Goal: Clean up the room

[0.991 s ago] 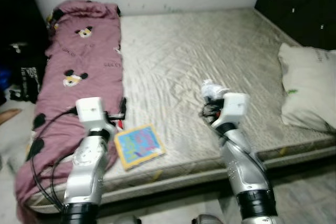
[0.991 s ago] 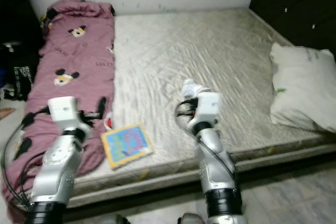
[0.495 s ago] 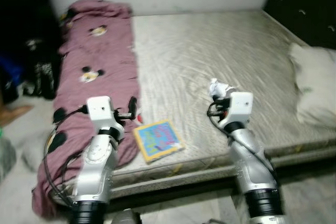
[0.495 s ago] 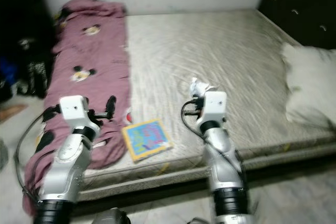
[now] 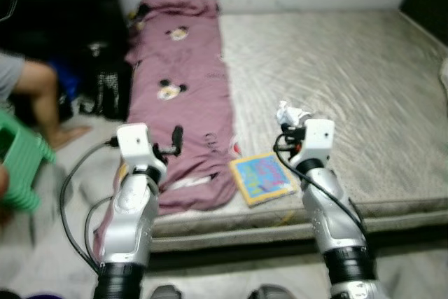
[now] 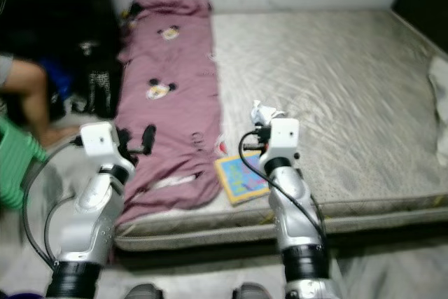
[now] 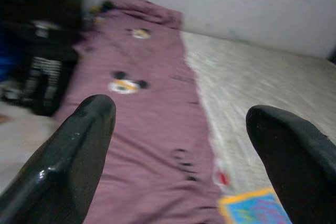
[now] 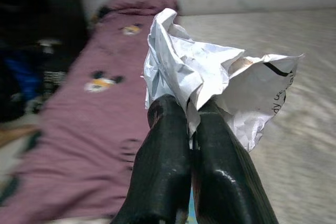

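A crumpled white paper [image 8: 210, 85] is pinched between the closed fingers of the right gripper [image 8: 190, 124], held above the mattress [image 5: 364, 68] near its front edge; the left gripper [image 7: 184, 124] is spread wide and holds nothing, above a mauve blanket [image 5: 185, 96] lying along the mattress's left side; a colourful book [image 5: 262, 178] lies beside the blanket; a person's leg [image 5: 38, 92] and a green stool [image 5: 21, 169] are cut off at the left edge; the head views are blurred.

Mauve mouse-print blanket [image 5: 183, 96]; white crumpled paper [image 8: 210, 87].
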Controlling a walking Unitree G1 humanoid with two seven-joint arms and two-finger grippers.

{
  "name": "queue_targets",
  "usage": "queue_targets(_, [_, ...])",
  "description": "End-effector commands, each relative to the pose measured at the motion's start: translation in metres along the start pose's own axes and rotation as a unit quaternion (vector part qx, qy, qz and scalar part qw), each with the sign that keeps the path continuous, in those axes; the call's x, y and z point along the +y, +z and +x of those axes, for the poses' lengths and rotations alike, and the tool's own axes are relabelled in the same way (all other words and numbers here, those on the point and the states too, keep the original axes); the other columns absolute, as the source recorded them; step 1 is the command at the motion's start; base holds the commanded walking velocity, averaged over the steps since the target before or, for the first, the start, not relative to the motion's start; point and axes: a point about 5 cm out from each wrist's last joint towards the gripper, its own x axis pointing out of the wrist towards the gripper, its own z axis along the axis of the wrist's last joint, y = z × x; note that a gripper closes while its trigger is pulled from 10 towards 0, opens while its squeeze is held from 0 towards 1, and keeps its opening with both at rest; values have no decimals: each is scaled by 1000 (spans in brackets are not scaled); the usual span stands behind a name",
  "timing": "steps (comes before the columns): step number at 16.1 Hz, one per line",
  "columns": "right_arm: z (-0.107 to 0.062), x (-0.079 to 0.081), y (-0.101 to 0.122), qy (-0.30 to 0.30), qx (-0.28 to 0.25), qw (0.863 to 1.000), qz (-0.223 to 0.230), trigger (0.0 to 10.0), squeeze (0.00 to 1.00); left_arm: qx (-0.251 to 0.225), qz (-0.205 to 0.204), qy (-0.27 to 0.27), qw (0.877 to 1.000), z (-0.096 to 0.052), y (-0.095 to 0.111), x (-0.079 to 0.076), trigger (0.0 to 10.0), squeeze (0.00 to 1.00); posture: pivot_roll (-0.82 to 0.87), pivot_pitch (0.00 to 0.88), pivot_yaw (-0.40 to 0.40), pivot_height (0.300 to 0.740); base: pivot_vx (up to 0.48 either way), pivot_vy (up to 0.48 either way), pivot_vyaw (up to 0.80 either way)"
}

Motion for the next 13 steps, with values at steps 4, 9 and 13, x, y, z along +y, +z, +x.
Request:
queue_targets(4, [2,4,2,13,-7,1000,-11,10000,0,-25,-7,-8,1000,1,8,0,10000,0,-114,0,19,740,0,0,0])
queue_targets(9, [1,8,3,26,-12,999,-17,10000,0,-15,-6,3,1000,-1,7,1,10000,0,-111,0,18,740,0,0,578])
queue_targets(13, [1,9,2,32,-13,999,-18,10000,0,-13,10,15,1000,-2,5,10,10000,0,-105,0,13,740,0,0,800])
